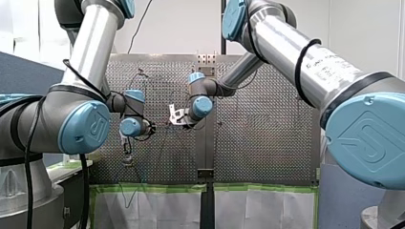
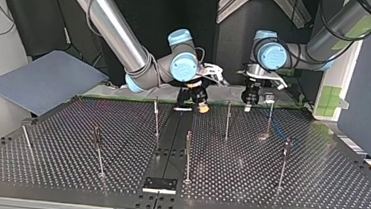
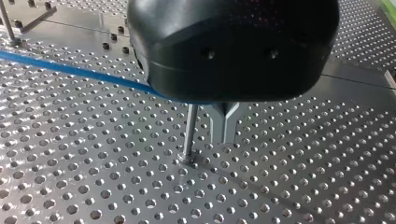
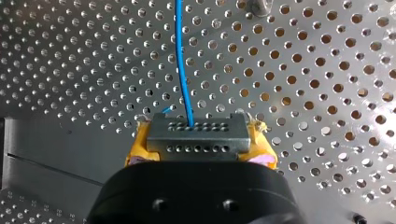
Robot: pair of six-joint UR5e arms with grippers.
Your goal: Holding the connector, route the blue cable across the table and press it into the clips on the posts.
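Right wrist view: my right gripper (image 4: pixel 200 148) is clamped on the grey connector (image 4: pixel 196 130), with a yellow pad (image 4: pixel 137 147) on each side. The blue cable (image 4: pixel 182 70) leaves the connector's front face and runs straight ahead over the perforated table (image 4: pixel 70 56).

Left wrist view: the black body of my left gripper (image 3: pixel 224 140) fills the top middle of the frame. Its metal fingers (image 3: pixel 218 123) look pressed together, tips just above the plate, right beside a thin post (image 3: pixel 189 133). The cable comes in from the side, raised off the table, and goes out of sight under the gripper body. Can't tell whether the fingers have it.

Top view: both grippers are near the table's far edge, mine right left of centre, mine left to its right with fingers pointing down. Several upright posts are spread over the table, e.g. (image 2: pixel 228 120). The clips are too small to make out.
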